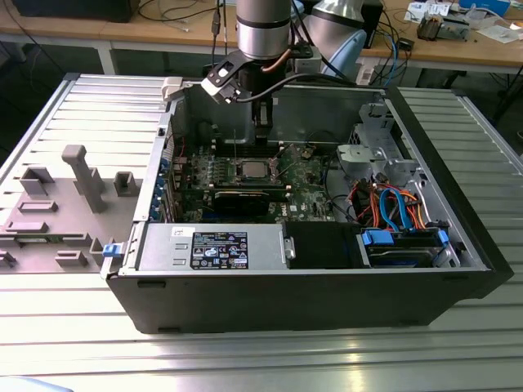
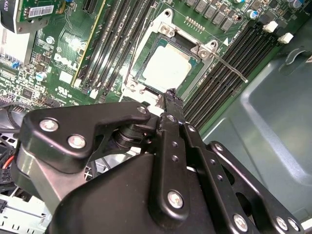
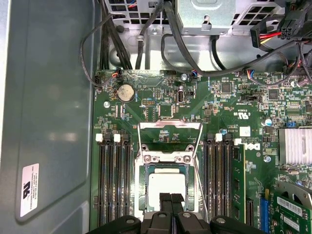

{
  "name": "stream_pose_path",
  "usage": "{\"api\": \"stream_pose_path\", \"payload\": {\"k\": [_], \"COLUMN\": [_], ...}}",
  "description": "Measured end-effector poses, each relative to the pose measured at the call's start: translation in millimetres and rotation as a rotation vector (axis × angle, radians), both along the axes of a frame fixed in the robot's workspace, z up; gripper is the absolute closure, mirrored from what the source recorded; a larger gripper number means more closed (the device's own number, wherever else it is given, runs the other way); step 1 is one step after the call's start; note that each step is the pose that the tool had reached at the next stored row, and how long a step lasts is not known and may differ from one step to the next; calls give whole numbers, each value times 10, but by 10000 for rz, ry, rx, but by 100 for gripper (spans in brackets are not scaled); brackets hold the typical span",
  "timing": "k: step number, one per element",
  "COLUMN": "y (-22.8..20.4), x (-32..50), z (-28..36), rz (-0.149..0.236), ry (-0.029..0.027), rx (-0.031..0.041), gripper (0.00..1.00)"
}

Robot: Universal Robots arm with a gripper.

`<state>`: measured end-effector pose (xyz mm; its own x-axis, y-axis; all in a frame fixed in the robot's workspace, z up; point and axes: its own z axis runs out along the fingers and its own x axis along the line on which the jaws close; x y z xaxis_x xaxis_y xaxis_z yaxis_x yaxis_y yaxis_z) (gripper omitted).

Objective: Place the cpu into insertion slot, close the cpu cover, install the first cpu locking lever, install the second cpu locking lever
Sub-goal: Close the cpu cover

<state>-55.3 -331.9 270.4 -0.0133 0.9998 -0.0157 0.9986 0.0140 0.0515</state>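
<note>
Grasp: the jaws are together with nothing clamped between them, the tips hovering just above the near edge of the chip.
Chip: the cpu [image 3: 167, 187] lies flat in the insertion slot [image 3: 168, 159], directly beneath and just ahead of the jaws.
Cover: the cpu cover [image 3: 170, 125] appears raised open, beyond the slot from the jaws.
Lever: one locking lever [image 2: 229, 62] is unlatched and juts over the memory slots [image 2: 253, 44] beside the jaws.
Hazard: pressing down here could skew the cpu on its contacts, and a sideways sweep could snag the free lever.
</note>
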Motion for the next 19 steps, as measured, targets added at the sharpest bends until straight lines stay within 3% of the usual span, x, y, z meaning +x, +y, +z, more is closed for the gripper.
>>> {"api": "stream_pose_path", "payload": {"k": [19], "y": [0], "x": [18], "z": [51], "rz": [0], "ry": [0], "rx": [0], "gripper": [89]}}
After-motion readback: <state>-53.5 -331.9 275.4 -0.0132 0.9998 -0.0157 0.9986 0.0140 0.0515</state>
